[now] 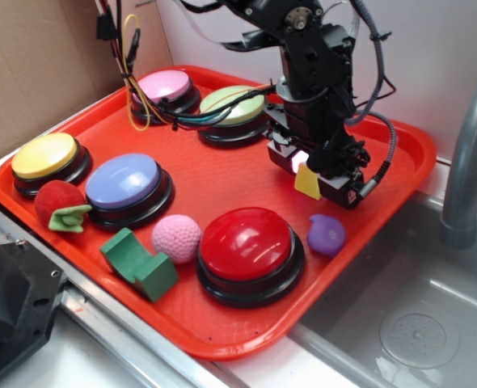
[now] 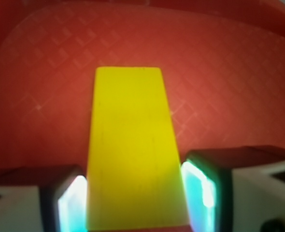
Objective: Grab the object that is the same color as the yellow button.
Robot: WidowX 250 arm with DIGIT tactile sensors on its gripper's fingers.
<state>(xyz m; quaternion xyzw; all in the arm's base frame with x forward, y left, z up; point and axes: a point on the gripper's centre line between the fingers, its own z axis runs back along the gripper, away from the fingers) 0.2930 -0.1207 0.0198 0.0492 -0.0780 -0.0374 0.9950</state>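
Five domed push buttons sit on a red tray: the yellow button at the far left corner, a pink one and a pale green one along the back, a lavender-blue one beside the yellow, and a big red one near the front edge. No brand, label or writing can be read on any of them.

The claw hangs over the right part of the tray, behind the red button, closed on the yellow wedge block. In the wrist view the block fills the gap between the two pads, both pressing against its sides, with the tray's textured floor behind it. From the exterior view the block appears to be still resting on the tray.

Around the buttons lie a green notched block, a pink knitted ball, a small purple piece and a red plush strawberry with a green leaf.

The tray rests on a white counter beside the sink, with a grey faucet at right, a drain below it, and cardboard at the back left.
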